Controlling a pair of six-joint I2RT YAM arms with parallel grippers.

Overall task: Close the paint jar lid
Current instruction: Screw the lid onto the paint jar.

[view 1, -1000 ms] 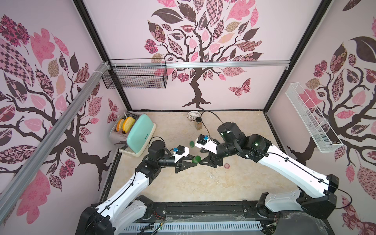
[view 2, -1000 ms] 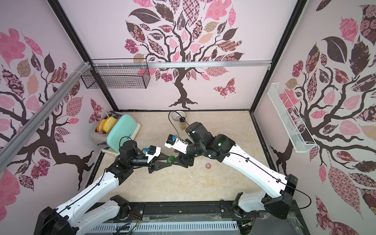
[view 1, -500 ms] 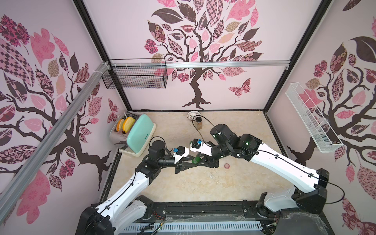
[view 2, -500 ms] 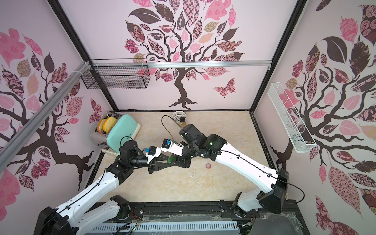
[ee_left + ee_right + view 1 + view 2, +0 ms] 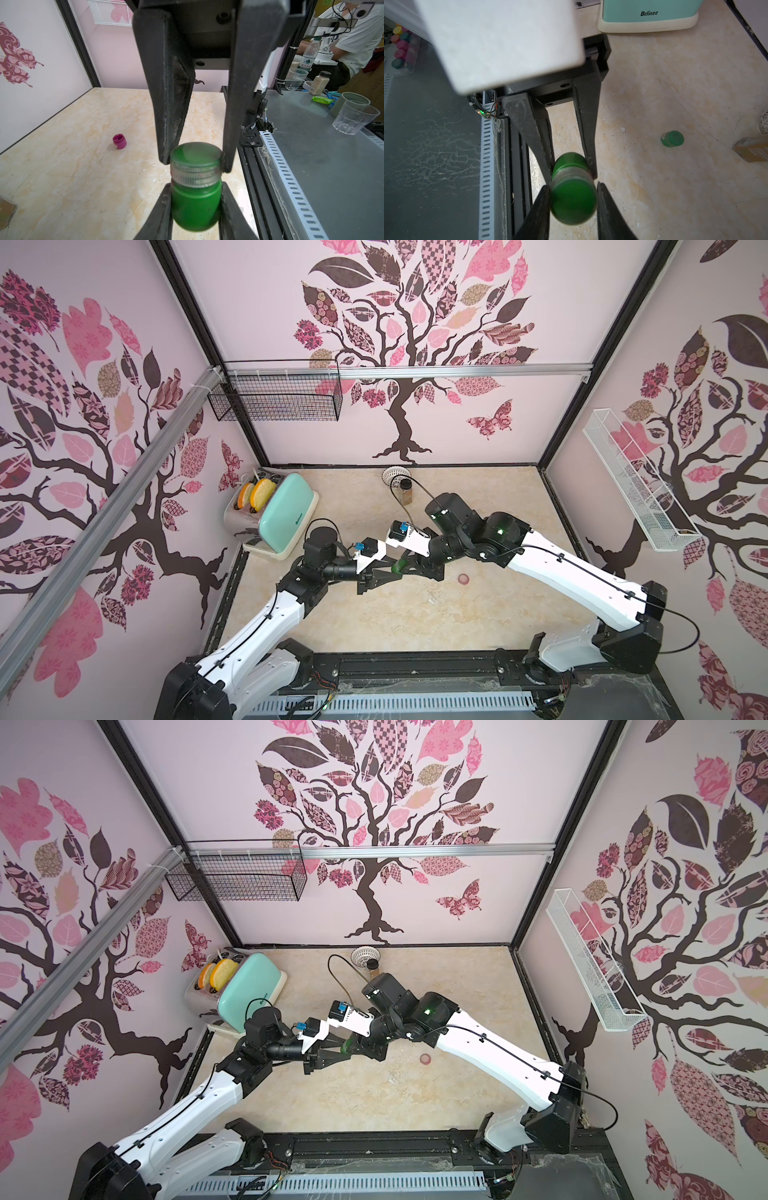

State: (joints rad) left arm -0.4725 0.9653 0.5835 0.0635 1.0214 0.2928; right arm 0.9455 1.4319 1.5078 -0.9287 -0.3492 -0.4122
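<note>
A small green paint jar (image 5: 195, 205) hangs above the table between my two arms, seen in both top views (image 5: 400, 566) (image 5: 347, 1046). My left gripper (image 5: 195, 209) is shut on the jar's green body. The jar's lid (image 5: 195, 164), green on top with a ribbed clear rim, sits on the jar's mouth. My right gripper (image 5: 574, 207) comes from the opposite side and is shut on this lid (image 5: 574, 199), one finger (image 5: 166, 124) against each side of it. In the right wrist view the jar body (image 5: 569, 162) shows behind the lid, between the left fingers (image 5: 586, 128).
A small magenta paint jar (image 5: 119, 141) stands on the table to the right (image 5: 463, 579). Another green jar (image 5: 672, 138) stands farther back. A mint toaster (image 5: 284, 510) fills the left rear, and a brown bottle (image 5: 405, 491) and a white strainer (image 5: 395, 475) stand by the back wall.
My right gripper has moved left to the jar held by my left gripper and has shut on the lid. The left arm has stayed in place.
</note>
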